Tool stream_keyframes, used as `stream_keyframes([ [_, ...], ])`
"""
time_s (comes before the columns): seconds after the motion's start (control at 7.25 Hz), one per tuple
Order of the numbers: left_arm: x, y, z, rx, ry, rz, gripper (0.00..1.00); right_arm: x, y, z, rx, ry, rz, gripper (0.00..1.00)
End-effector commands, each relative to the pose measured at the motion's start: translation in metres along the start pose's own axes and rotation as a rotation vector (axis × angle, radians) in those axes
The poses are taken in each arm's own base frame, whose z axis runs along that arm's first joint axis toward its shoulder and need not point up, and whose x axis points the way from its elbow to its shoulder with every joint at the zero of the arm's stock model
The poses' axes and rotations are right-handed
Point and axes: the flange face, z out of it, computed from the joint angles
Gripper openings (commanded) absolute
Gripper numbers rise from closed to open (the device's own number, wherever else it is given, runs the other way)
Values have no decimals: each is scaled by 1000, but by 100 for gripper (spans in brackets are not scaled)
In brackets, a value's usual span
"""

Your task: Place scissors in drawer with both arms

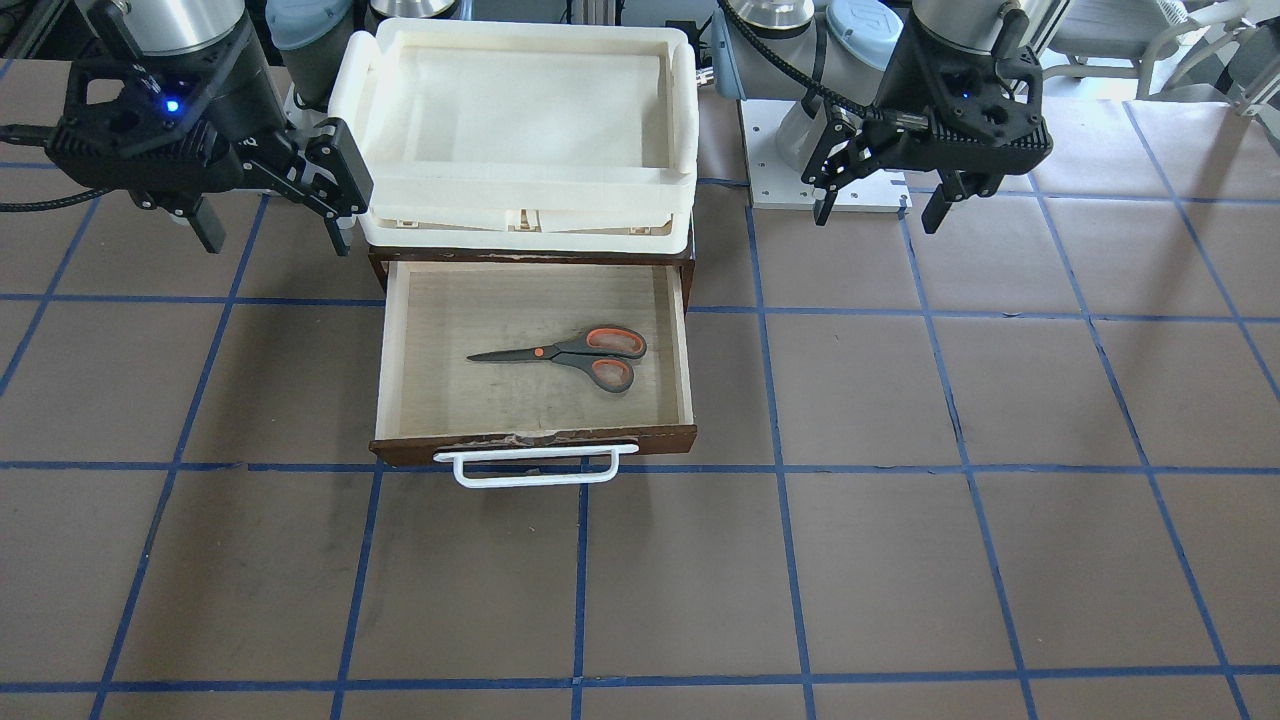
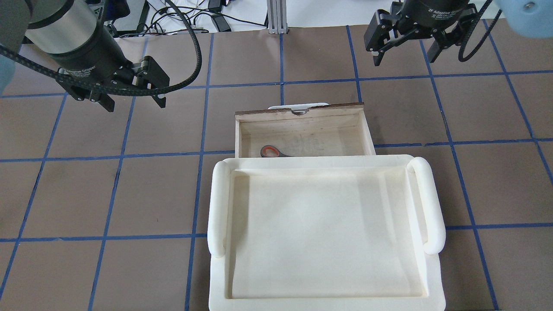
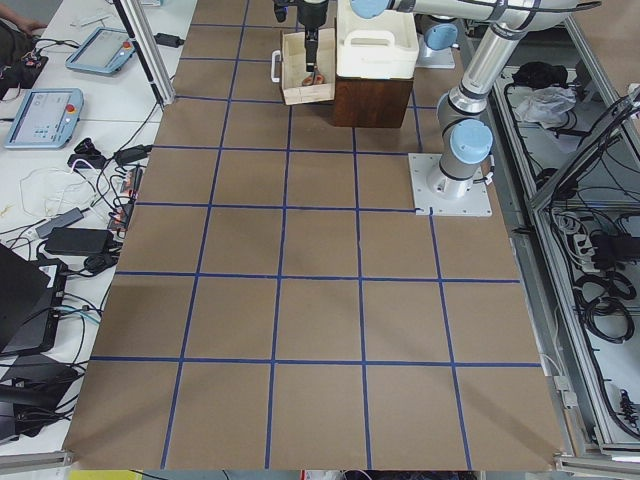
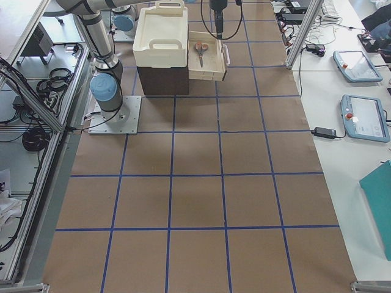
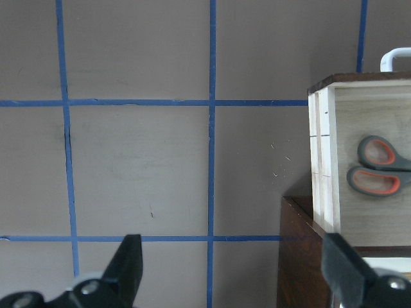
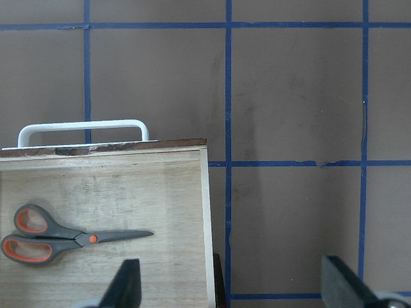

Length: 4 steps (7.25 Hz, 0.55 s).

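Black fingers [image 5: 128, 263] of the left gripper [image 1: 878, 212] stand spread wide and hold nothing, with bare table [image 5: 141, 167] between them. The right gripper [image 1: 277, 240] is just as wide apart and also holds nothing. Both point straight down and hover over the taped table, one on each side of the drawer [image 1: 683, 350], touching neither it nor anything else. Between the two grippers, the scissors [image 1: 575, 355] lie flat on the pale floor of the pulled-out drawer. Their long axis runs across the drawer's width, roughly parallel to its white bar handle [image 1: 535, 468]. The blades point toward the right gripper's side and the orange-lined handles toward the left gripper's side. Behind the drawer, a cream foam tray [image 1: 520, 190] sits on top of the dark-brown cabinet [image 5: 295, 256].
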Motion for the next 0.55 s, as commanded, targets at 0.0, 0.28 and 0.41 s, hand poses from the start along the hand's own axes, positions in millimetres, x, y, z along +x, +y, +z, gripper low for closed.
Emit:
stream_keyframes([
  [0.0, 0, 0, 1, -1, 0, -5, 100, 0, 0, 0, 2, 0, 0, 100],
  [0.28, 0, -2, 1, 2, 0, -5, 100, 0, 0, -1, 2, 0, -1, 100],
  [0.41, 0, -2, 3, 1, 0, -2, 100, 0, 0, -1, 3, -1, 0, 100],
])
